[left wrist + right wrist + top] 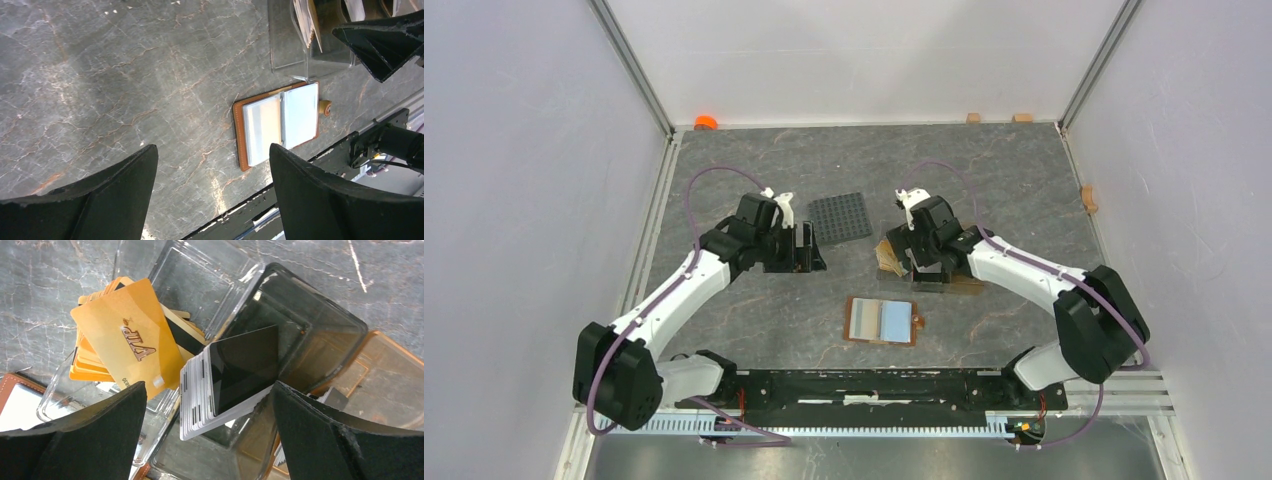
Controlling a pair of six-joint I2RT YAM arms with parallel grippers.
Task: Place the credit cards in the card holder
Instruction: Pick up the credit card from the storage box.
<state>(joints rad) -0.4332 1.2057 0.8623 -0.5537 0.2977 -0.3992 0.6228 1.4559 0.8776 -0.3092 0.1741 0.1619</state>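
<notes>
Two grippers show in all, both spread wide with nothing between the fingers. The left gripper [212, 197] hangs over bare table, and the right gripper [210, 440] hovers over a clear compartment stand [200, 270]. One card holder [882, 321] lies open and flat on the table [754, 160], near the arm bases and roughly midway between the arms. From above its two inner faces read grey and light blue. The left wrist view shows them as pale glossy sleeves in a brown leather border, with a small snap tab [325, 106] sticking out at one side. Only the right wrist view shows the credit cards plainly, as two stacks leaning in the stand. A gold stack [127, 337] has "VIP" on its front card, and a grey stack [200, 400] is fronted by a black card [242, 365]. How many cards each stack holds cannot be counted. Three compartments of the stand can be made out there: one clear, one dark and one amber. A corner of the card holder lies just beside the stand at the lower left. Only the top view shows the one dark studded plate [840, 216] lying between the two grippers, further from the arm bases. It also shows one orange object [706, 122] at the far left corner and three small wooden blocks [973, 117] along the far and right edges.
</notes>
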